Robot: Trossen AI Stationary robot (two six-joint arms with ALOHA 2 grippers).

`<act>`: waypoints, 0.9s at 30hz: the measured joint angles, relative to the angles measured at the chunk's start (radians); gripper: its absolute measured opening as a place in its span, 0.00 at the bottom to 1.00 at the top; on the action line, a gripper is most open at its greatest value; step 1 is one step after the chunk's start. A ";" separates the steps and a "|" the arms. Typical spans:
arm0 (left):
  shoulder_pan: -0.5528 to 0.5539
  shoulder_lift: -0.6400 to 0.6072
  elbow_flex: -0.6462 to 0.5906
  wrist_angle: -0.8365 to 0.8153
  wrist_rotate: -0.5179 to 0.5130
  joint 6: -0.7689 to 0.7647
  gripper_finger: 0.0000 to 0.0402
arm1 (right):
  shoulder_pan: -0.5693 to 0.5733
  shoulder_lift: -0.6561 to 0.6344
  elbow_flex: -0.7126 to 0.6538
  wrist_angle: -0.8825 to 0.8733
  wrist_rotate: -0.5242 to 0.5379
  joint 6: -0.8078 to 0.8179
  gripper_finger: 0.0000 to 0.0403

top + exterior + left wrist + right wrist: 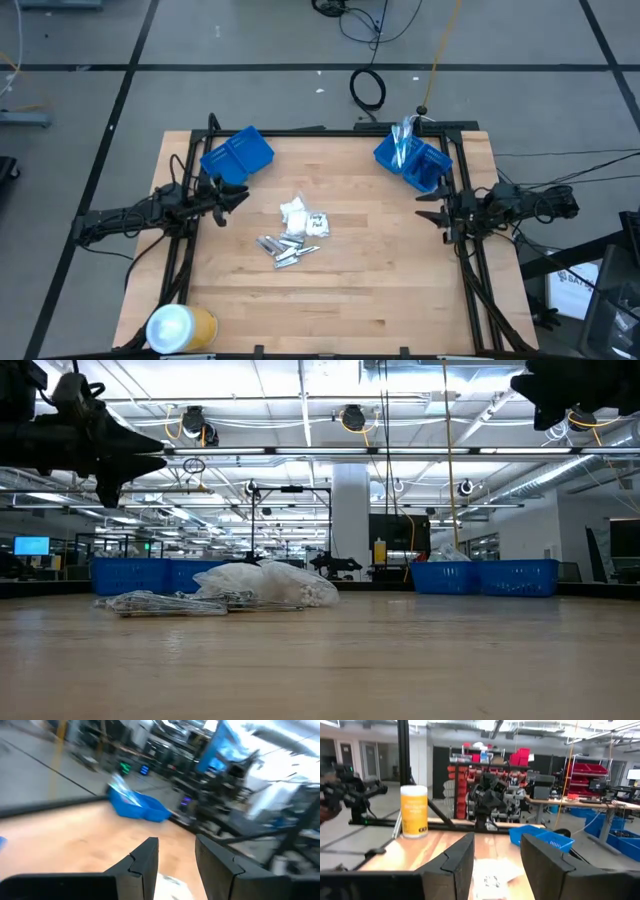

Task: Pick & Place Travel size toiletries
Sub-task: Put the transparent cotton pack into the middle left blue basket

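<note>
Landmark: the pile of toiletries mid-table (380, 300).

White packets (303, 217) sit heaped at the pile's far side, silver tubes (283, 247) touching them on the near side, fanned out. In the low view the packets (268, 582) make a pale mound w/ the tubes (160, 602) flat beside it. More toiletries, thin toothbrush-like sticks (403, 136), stand in the right bin (415, 160), which is far-right of the pile, at the table's back edge. Left bin (236, 155) is far-left of the pile, tilted; can't tell its contents.

Left gripper (232, 196) hangs left of the pile, near it but apart, just on the near side of the left bin, fingers pointing toward the pile. Its wrist view shows the two fingers (144, 865) parted w/ a clear gap, nothing between them; a bit of white packet (170, 885) shows below the gap, right bin (137, 806) across the table.

Right gripper (432, 212) hangs right of the pile, well apart from it, near side of the right bin, at the table's right edge. Its fingers (451, 865) are also spread, holding nothing; packets (492, 875) show past them, left bin (542, 836) beyond.

Yellow-and-white roll (180, 327) stands at the near-left corner, well apart from the pile; same roll (414, 811) upright in the right wrist view.
</note>
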 joint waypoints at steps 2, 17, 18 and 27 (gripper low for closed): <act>0.000 0.000 0.000 0.001 0.077 -0.049 0.32 | 0.000 -0.026 0.000 0.000 0.000 0.002 0.37; -0.238 0.487 0.077 0.478 -0.091 -0.090 0.48 | 0.000 -0.058 -0.030 -0.005 0.005 0.011 0.36; -0.255 0.545 0.109 0.477 -0.110 -0.077 0.52 | 0.000 -0.058 -0.035 -0.001 0.018 0.011 0.36; -0.280 1.041 0.482 0.141 -0.194 -0.004 0.66 | -0.001 -0.058 -0.043 0.040 0.080 0.011 0.35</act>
